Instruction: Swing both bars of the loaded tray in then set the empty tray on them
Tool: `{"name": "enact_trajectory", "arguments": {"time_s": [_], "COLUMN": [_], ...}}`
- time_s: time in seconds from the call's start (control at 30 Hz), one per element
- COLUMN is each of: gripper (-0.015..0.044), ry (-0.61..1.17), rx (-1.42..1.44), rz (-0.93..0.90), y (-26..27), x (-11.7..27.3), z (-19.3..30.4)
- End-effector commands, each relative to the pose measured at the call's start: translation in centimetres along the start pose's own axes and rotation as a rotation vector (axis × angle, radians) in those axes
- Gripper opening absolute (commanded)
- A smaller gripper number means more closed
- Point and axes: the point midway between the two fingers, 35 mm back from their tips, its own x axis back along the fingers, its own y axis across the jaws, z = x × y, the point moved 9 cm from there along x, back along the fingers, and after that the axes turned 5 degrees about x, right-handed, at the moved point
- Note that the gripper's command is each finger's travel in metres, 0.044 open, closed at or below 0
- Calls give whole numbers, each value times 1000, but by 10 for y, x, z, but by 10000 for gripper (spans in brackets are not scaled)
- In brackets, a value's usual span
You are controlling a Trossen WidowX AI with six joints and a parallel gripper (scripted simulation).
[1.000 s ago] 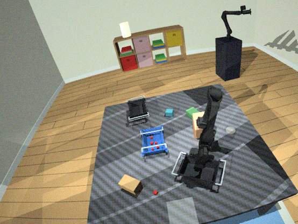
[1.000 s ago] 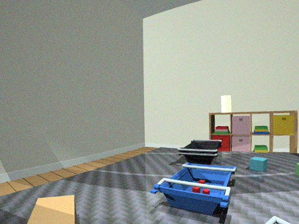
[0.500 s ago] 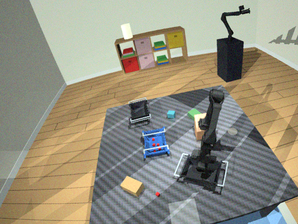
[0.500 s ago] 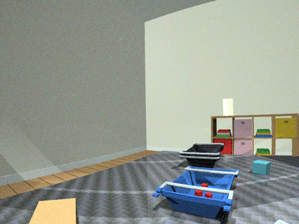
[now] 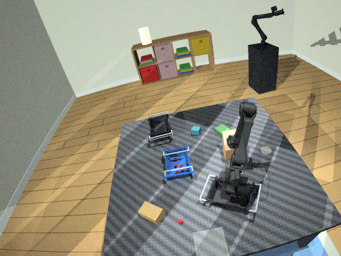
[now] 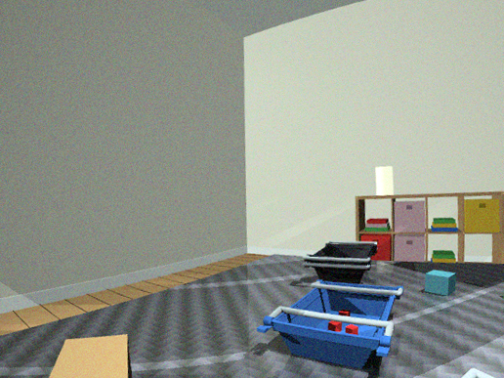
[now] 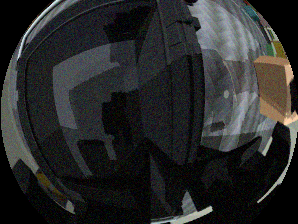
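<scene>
The loaded blue tray (image 5: 180, 176) (image 6: 325, 343) holds several small red blocks (image 5: 176, 165) (image 6: 335, 325). Its front bar (image 5: 178, 170) (image 6: 336, 317) and back bar (image 5: 176, 152) (image 6: 357, 288) both lie in across its top. The empty black tray (image 5: 229, 207) stands on the table right of it, nearer the camera, its left bar (image 5: 207, 188) and right bar (image 5: 258, 197) out over its ends. My gripper (image 5: 231, 184) (image 7: 157, 140) is down at this tray, its fingers close on either side of a long wall and shut on it. The arm hides part of the tray; the fingertips are dark.
Another black tray (image 5: 158, 124) (image 6: 340, 273) stands at the back left. A tan box (image 5: 151, 212) (image 6: 94, 359) and a loose red block (image 5: 180, 221) lie in front. Behind are a teal block (image 5: 196, 130) (image 6: 440, 283), green block (image 5: 222, 130) and peach box (image 5: 227, 151) (image 7: 274, 87).
</scene>
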Motion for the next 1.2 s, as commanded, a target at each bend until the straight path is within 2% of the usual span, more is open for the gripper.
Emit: {"name": "enact_trajectory", "arguments": {"time_s": [0.0, 0.13, 0.6, 0.93, 1.17], "gripper": [27, 0, 0, 0, 0], "ry": [-1, -1, -3, -4, -6], "rx": [-5, -5, -3, -3, 0], "rz": [14, 15, 15, 15, 20], "y": [-2, -1, 0, 1, 16], "x": [-1, 4, 76, 81, 101], "z": [0, -1, 0, 0, 2]}}
